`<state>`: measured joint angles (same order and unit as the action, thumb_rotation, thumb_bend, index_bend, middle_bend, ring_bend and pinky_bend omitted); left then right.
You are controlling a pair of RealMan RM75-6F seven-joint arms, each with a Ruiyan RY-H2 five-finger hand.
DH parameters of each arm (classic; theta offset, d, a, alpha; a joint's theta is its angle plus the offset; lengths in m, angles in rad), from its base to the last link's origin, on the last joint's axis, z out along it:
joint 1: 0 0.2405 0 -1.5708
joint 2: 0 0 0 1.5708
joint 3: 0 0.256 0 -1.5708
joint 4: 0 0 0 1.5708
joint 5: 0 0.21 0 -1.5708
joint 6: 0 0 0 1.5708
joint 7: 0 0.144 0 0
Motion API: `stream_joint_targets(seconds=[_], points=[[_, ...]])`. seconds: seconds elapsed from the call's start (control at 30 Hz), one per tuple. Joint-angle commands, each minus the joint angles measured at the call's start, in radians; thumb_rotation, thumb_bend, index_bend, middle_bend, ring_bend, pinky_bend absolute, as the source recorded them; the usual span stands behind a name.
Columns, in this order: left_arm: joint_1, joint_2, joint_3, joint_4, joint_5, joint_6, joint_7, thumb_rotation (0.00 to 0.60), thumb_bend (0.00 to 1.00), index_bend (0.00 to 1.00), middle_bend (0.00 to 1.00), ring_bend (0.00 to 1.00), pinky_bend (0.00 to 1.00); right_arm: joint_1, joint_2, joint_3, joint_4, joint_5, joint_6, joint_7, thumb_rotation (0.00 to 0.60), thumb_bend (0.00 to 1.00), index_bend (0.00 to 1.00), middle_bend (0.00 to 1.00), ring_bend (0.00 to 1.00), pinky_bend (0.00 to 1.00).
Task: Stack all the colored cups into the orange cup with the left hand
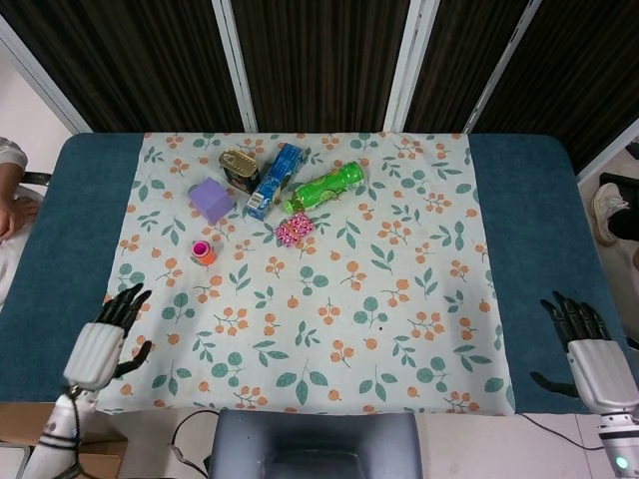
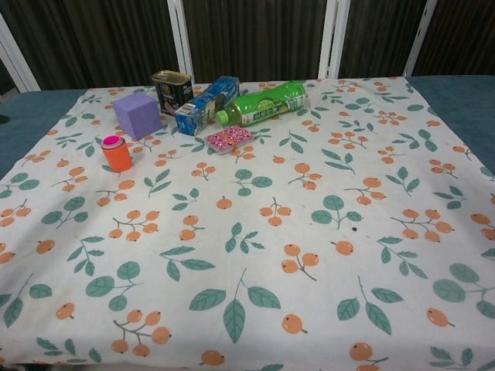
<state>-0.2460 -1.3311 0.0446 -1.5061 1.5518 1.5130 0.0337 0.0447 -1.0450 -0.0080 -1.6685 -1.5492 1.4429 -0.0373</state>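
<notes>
The orange cup (image 1: 204,252) (image 2: 117,154) stands upright on the floral cloth at the left, with a pink cup nested inside it so only the pink rim (image 2: 113,141) shows. My left hand (image 1: 103,344) hovers near the table's front left corner, fingers spread and holding nothing, well away from the cup. My right hand (image 1: 585,349) stays at the front right edge, fingers apart and empty. Neither hand appears in the chest view.
Behind the cup lie a purple cube (image 1: 211,200), a tin can (image 1: 239,168), a blue box (image 1: 275,180), a green bottle (image 1: 323,187) on its side and a pink patterned packet (image 1: 294,229). A person's hand (image 1: 12,210) shows at the left edge.
</notes>
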Motion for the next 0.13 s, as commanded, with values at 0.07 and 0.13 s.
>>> stream_joint_targets(seconds=[0.07, 0.13], points=[[0.1, 0.054, 0.057, -0.02, 0.063, 0.107, 0.062, 0.6, 0.38, 0.0, 0.0, 0.0, 0.02, 0.0, -0.014, -0.009, 0.002, -0.016, 0.001, -0.018, 0.6, 0.15, 0.0, 0.0, 0.0, 0.0], [0.099, 0.079, 0.064, -0.043, 0.052, 0.075, 0.029, 0.6, 0.38, 0.0, 0.0, 0.0, 0.02, -0.001, -0.017, -0.011, 0.001, -0.022, 0.003, -0.02, 0.6, 0.15, 0.0, 0.0, 0.0, 0.0]])
